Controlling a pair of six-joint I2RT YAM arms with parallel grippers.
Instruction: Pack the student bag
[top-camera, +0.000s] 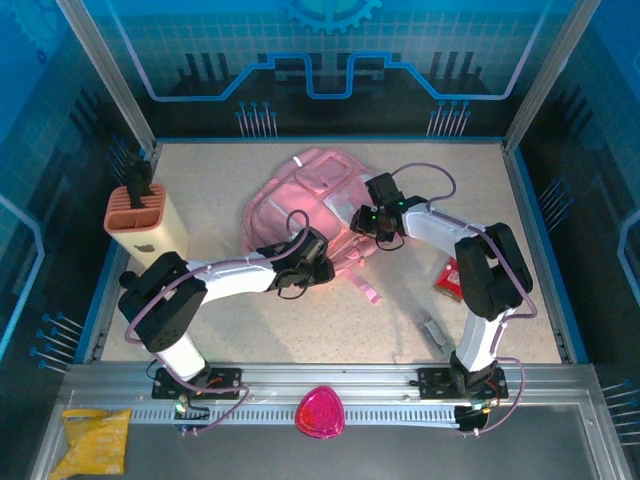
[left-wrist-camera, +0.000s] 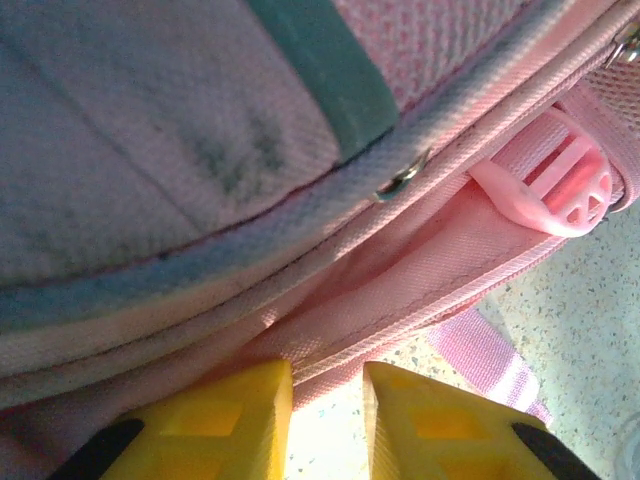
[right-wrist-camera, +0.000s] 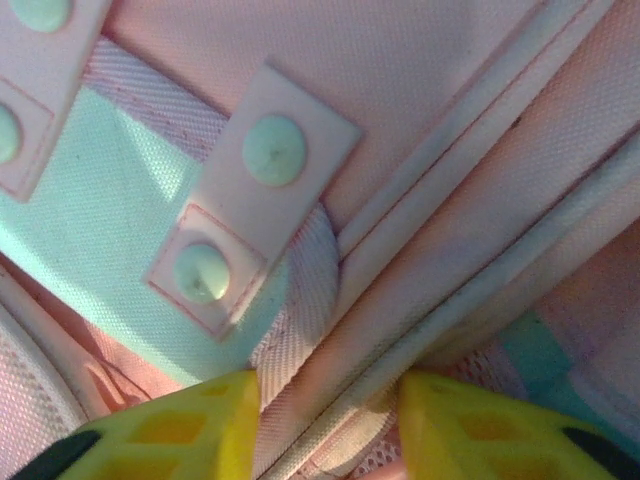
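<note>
Facing the far edge of the surface (top-camera: 230, 320), both tools meet the near side of the student bag (top-camera: 295, 195): left tool (left-wrist-camera: 328, 415) is partly open at its hem; right tool (right-wrist-camera: 330, 425) straddles a seam, grip unclear.

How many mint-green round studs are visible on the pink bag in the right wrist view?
4. Two on the middle tab: upper stud, lower stud. Two on the upper-left tab: top-edge stud, left-edge stud, both cut off. More may be hidden.
</note>
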